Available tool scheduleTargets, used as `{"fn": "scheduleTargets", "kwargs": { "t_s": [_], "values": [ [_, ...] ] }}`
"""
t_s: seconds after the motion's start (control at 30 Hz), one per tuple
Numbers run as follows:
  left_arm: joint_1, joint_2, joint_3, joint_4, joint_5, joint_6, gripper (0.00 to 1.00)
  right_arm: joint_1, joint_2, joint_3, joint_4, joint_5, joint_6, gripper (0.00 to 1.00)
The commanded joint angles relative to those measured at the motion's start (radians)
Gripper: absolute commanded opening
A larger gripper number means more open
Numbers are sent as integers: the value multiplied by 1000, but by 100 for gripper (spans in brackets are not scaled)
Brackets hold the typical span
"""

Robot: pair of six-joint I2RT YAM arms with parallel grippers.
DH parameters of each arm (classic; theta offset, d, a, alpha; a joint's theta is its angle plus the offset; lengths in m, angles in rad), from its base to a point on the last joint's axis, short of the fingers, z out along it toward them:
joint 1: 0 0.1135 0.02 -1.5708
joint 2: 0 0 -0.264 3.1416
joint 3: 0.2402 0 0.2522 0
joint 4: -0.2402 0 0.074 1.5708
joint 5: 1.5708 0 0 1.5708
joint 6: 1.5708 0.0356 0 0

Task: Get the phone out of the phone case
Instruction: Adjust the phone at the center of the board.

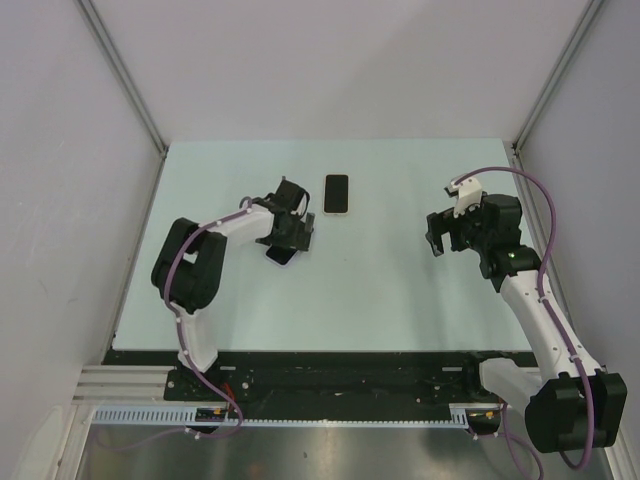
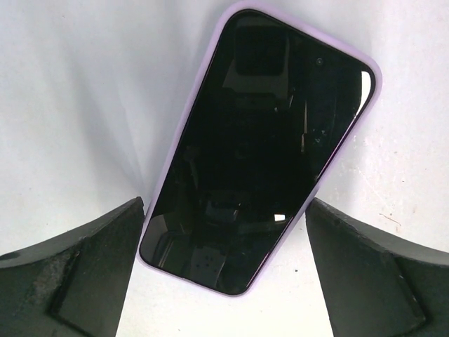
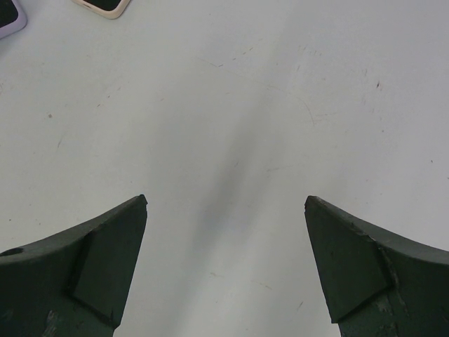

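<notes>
Pale green table, second phone in cream case lying flat, grey walls

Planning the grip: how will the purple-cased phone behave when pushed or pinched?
Lying flat, the purple-cased phone should slide on the table, not roll or tip. Its glossy screen looks slippery; its matte rim probably grips better and may flex.

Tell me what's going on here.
The left gripper is open and poised over a phone lying screen-up on the table, with a finger on either side of one end. The phone is in its lilac case; nothing is gripped yet. The right gripper, also open, hangs over the table off to the right. A second phone in a pale case lies farther back, untouched.
</notes>
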Motion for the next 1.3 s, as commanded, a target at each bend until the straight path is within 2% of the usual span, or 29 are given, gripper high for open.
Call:
{"fn": "scheduleTargets", "kwargs": {
  "t_s": [0.0,0.3,0.5,0.67,1.03,1.27],
  "values": [
    [3,-63,-13,-20,52,-23,100,6,-15,0,21,3,-3,100],
    [3,-97,-96,-23,255,49,100,9,-19,0,23,6,-6,100],
    [-10,-124,-117,-22,317,71,100,10,-19,0,23,11,-6,100],
    [-62,-117,-91,-20,380,77,100,10,-19,0,23,12,-6,100],
    [-198,-51,-1,-22,421,104,100,7,-22,0,21,11,-9,100],
    [-221,-158,38,-20,435,190,100,9,-15,0,21,11,-14,100]
  ]
}}
